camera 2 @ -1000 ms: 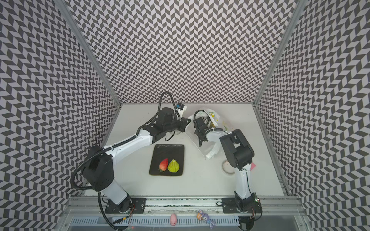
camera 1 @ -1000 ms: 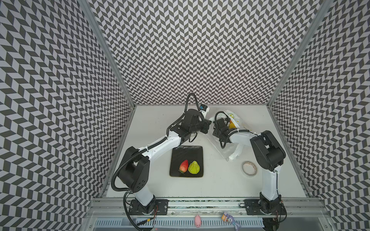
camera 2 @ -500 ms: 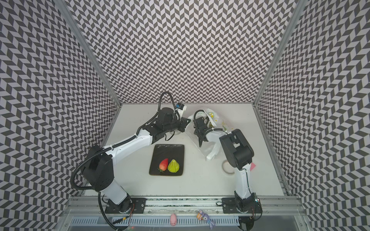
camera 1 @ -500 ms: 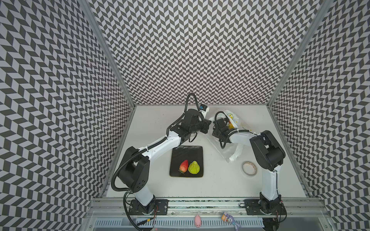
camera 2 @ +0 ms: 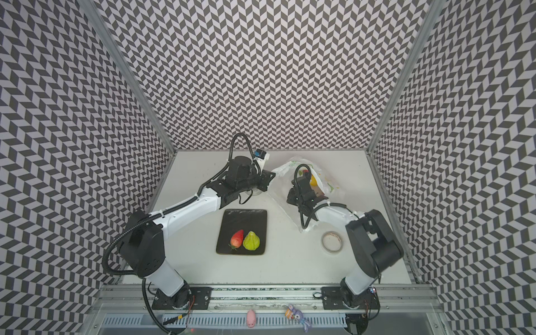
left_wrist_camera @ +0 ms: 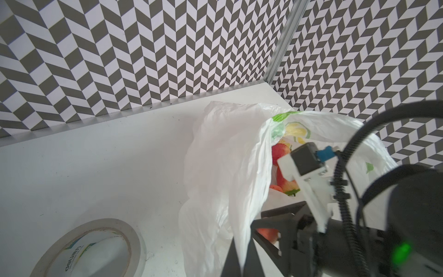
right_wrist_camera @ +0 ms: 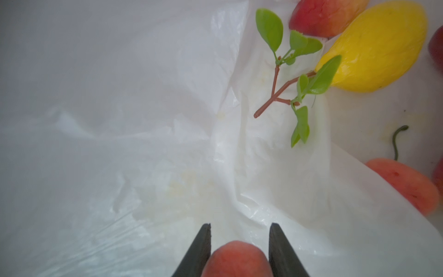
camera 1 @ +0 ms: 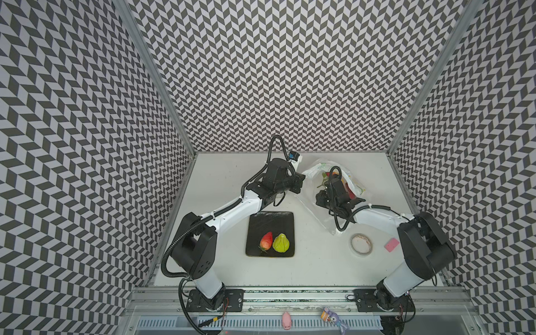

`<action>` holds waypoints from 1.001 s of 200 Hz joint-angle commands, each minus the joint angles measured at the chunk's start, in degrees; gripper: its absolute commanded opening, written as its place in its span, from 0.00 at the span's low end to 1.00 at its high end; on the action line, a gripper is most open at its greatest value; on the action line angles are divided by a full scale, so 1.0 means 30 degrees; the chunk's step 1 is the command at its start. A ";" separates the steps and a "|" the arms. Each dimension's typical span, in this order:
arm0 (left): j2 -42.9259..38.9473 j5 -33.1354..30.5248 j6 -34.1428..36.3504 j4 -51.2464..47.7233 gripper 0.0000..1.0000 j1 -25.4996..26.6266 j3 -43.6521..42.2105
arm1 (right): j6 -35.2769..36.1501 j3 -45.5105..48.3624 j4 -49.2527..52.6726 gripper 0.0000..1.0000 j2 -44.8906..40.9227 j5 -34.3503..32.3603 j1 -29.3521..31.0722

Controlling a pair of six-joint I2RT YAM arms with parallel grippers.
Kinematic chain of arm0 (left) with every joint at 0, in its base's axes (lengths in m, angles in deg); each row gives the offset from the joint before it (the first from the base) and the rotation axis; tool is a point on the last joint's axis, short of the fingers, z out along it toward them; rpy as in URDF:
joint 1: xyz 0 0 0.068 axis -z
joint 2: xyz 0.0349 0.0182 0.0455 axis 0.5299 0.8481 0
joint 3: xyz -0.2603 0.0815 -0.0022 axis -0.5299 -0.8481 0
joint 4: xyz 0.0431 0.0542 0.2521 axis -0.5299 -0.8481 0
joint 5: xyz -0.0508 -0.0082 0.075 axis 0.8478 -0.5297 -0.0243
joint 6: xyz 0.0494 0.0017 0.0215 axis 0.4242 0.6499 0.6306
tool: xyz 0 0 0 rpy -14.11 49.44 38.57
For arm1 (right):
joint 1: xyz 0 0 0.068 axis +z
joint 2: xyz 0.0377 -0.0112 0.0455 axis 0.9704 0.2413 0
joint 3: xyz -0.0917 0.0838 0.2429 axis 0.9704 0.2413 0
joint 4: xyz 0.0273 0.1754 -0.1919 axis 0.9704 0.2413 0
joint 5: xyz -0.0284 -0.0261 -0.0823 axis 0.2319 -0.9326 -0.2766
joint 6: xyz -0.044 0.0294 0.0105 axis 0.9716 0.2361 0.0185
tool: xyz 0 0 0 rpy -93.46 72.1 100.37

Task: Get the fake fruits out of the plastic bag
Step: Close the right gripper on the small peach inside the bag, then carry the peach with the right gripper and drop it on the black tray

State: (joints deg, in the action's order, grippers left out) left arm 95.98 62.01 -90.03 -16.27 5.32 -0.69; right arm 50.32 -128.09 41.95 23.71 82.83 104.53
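In both top views the plastic bag (camera 1: 314, 171) is seen crumpled on the far right part of the white table (camera 1: 220, 174), with the left arm (camera 1: 232, 207) brought to its left edge and the right arm (camera 1: 377, 216) reached into its mouth; nearer the front, a strawberry (camera 1: 266, 240) and a green pear-shaped fruit (camera 1: 281, 243) are laid touching on a black plate (camera 1: 271, 222), and a tape roll (camera 1: 361, 245) is set flat near the bag's front end. In the left wrist view the left gripper (left_wrist_camera: 241, 249) is shown pinched together on a fold of the bag's rim, the film being lifted so that the mouth is held open; red-skinned fruits (left_wrist_camera: 279, 153) are glimpsed inside, and the tape roll (left_wrist_camera: 136, 244) is lying near the bag. In the right wrist view the right gripper (right_wrist_camera: 239, 232) is found inside the bag, its fingers pressed against either side of a pink-orange fruit (right_wrist_camera: 236, 260); further in, a yellow lemon-like fruit (right_wrist_camera: 374, 48), a red fruit (right_wrist_camera: 323, 16), a leafy twig (right_wrist_camera: 285, 81) and another reddish fruit (right_wrist_camera: 405, 187) are scattered on the white film
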 commanded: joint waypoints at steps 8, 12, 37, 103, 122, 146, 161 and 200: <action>-0.0516 -0.0281 -0.0181 0.0302 0.00 -0.0140 -0.0080 | 0.1603 0.1156 -0.0244 0.36 -0.2465 0.1987 0.0185; -0.0513 -0.0268 -0.0181 0.0297 0.00 -0.0163 -0.0079 | 0.1810 0.1286 -0.0105 0.36 -0.2802 0.2150 0.0185; -0.0465 -0.0277 -0.0181 0.0315 0.00 -0.0187 -0.0048 | 0.3645 0.1706 0.0955 0.35 -0.4838 0.3846 0.0285; -0.0470 -0.0287 -0.0303 0.0447 0.00 -0.0194 -0.0190 | 0.7732 0.2083 0.1285 0.36 -0.7868 0.6138 0.4150; -0.0476 -0.0310 -0.0272 0.0398 0.00 -0.0196 -0.0167 | 0.7596 0.2374 0.0379 0.35 -0.6830 0.6416 0.5022; -0.0522 -0.0358 -0.0240 0.0355 0.00 -0.0222 -0.0226 | 0.7575 0.2136 -0.0886 0.36 -0.4782 0.6710 0.5986; -0.0517 -0.0340 -0.0212 0.0353 0.00 -0.0253 -0.0226 | 0.7550 0.1778 -0.1442 0.36 -0.3152 0.6906 0.6262; -0.0549 -0.0318 -0.0123 0.0205 0.00 -0.0282 -0.0171 | 0.7026 0.0795 -0.3156 0.36 0.0024 0.6066 0.6321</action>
State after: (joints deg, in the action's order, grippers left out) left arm 95.98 61.59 -90.40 -16.27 4.82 -0.80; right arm 71.59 -122.69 39.81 19.85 101.89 123.35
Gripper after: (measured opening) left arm 0.047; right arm 0.360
